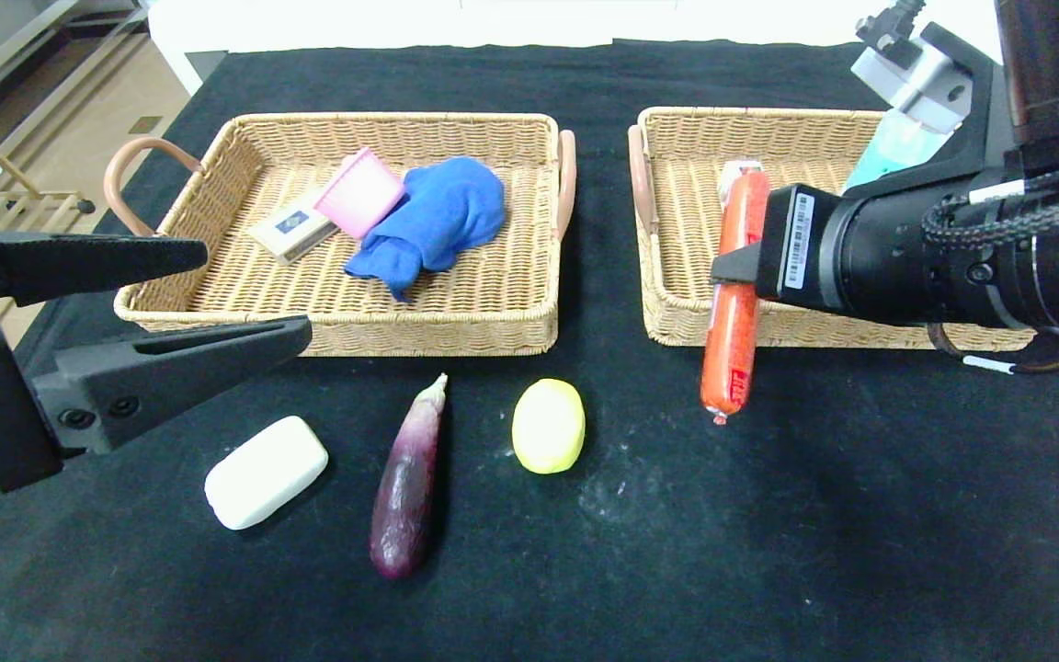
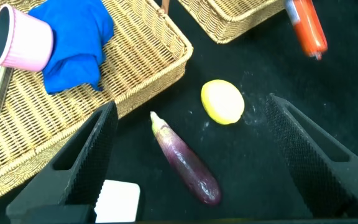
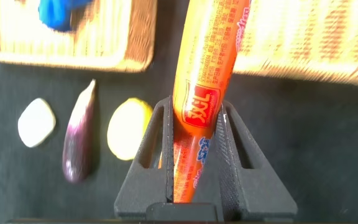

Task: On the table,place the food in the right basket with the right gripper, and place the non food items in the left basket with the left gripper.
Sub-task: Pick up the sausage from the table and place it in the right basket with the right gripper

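Right gripper (image 1: 734, 268): fingers clamped on the orange-red sausage (image 1: 732, 303), held near its middle. The stick hangs lengthwise across the near rim of the right basket (image 1: 677, 317), one end over the basket floor, the other over the black table (image 1: 860, 515). Not released yet.

Left gripper (image 1: 244, 294): jaws wide apart, holding nothing, hovering above the table at the near corner of the left basket (image 1: 456, 331).

White bar (image 1: 266, 471): on the table just below and slightly ahead of the left gripper's fingertips; in the left wrist view it shows close beside one finger. Untouched, the only non-food item left out.

Aubergine (image 1: 408, 483): on the table beyond the bar from the left gripper, well apart from the right gripper.

Yellow fruit (image 1: 548, 426): on the table next to the aubergine, between the two grippers, nearer the sausage's lower end.

Left basket contents: blue cloth (image 1: 433, 221), pink cup (image 1: 359, 193) on its side, small flat box (image 1: 290, 227).

Right basket contents: mostly hidden behind the right arm; something pale teal (image 1: 897, 147) shows at the far side, cannot identify.

Progress, judged: roughly midway. Sausage nearly delivered; aubergine, fruit and bar still to sort.
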`<state>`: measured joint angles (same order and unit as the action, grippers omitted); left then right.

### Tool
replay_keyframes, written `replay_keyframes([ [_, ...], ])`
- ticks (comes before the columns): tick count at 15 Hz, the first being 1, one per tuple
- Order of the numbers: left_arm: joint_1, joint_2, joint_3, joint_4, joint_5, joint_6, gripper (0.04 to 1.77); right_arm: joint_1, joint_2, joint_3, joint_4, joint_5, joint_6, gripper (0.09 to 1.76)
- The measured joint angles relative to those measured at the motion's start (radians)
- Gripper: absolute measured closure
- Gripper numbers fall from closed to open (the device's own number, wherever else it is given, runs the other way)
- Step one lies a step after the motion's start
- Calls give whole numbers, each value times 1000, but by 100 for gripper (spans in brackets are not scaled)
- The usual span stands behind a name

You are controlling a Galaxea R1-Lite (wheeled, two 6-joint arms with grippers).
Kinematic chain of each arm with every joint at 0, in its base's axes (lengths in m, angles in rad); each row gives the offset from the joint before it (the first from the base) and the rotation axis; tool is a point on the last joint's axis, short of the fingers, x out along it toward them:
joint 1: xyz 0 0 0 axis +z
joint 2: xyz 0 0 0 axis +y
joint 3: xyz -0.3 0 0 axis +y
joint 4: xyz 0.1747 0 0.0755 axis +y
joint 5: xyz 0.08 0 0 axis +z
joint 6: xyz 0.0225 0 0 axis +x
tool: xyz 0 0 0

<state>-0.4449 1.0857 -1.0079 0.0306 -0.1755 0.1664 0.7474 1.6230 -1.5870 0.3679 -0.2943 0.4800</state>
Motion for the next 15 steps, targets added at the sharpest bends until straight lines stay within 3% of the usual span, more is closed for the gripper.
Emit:
replay_keyframes([
  [6,0,-9,-1,0,0,0,9,-134,10,-121,1,79,-39,136],
  [15,0,-14,-1,0,0,0,9,-287,81,-259,-22,77,-147,136],
])
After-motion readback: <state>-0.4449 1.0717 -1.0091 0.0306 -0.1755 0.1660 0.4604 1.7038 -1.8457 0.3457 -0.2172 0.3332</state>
